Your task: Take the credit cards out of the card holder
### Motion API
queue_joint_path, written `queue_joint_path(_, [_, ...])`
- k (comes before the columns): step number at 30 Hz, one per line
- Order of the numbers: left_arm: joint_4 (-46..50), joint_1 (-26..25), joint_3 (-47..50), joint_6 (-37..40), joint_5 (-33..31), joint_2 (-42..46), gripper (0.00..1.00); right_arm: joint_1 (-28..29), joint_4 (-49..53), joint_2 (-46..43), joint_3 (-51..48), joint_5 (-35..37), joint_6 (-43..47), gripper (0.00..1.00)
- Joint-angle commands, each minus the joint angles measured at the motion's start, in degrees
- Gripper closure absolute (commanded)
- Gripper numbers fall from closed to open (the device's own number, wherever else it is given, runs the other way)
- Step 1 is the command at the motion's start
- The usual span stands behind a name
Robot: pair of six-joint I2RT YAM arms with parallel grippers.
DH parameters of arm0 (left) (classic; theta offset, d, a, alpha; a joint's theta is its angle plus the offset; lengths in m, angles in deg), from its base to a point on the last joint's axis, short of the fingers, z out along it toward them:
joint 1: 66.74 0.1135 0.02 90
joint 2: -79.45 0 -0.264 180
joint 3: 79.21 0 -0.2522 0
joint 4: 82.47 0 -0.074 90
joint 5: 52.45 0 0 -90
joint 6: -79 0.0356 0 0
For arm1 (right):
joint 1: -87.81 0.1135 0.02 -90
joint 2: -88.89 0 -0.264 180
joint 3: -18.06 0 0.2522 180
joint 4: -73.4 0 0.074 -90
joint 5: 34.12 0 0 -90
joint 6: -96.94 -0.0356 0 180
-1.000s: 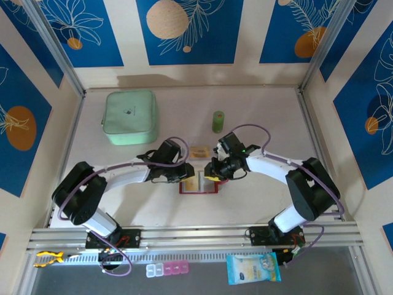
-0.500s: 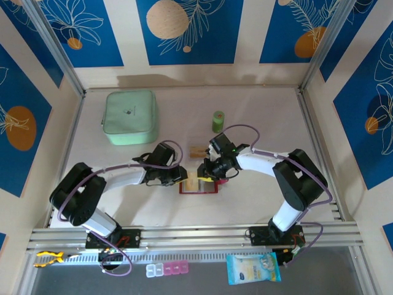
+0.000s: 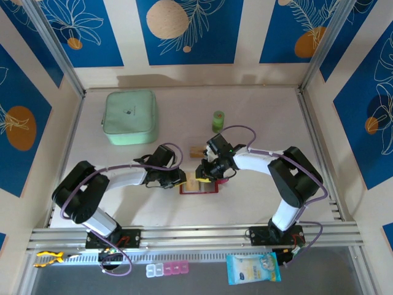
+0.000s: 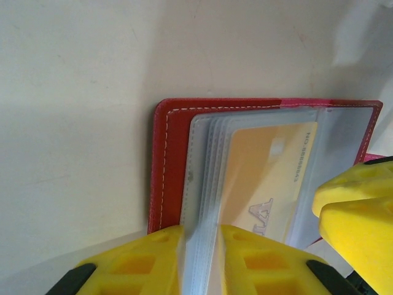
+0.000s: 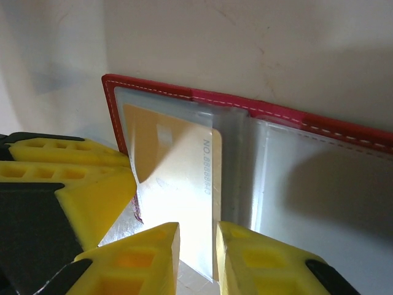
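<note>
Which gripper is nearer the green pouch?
Left. The left gripper sits at the left edge of the wallet, closer to the green pouch; the right gripper is farther right.

A mint-green square pouch [image 3: 129, 117] lies flat in the far-left part of a pale table [image 3: 258, 110], well apart from a small green cylinder [image 3: 218, 121] standing upright near the middle of the far side. Blue wall panels [image 3: 189, 31] with white leaf drawings and orange circles enclose the table. Below the aluminium rail [image 3: 196, 235] at the near edge sit a yellow tool [image 3: 48, 257] at left, a clear-and-pink pill organizer [image 3: 168, 269] and 1 blue wipes packet [image 3: 253, 268].
</note>
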Motion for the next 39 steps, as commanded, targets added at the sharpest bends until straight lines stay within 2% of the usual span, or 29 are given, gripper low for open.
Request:
queue_joint_path(1, [1.3, 0.5, 0.5, 0.1, 0.8, -1.1, 0.8, 0.6, -0.7, 1.2, 1.6, -1.9, -0.4, 0.76])
queue_joint_path(19, [1.8, 0.5, 0.2, 0.4, 0.5, -1.6, 0.81, 1.6, -1.1, 3.8, 2.0, -1.9, 0.5, 0.77])
queue_joint_path(28, [2.3, 0.5, -0.5, 0.6, 0.6, -1.6, 0.81, 2.5, 7.2, 2.8, 3.4, 6.9, 4.5, 0.77])
queue_joint_path(39, [2.6, 0.5, -1.4, 0.5, 0.8, 0.1, 0.79, 2.5, 6.2, -1.9, 2.9, 7.7, 4.9, 0.77])
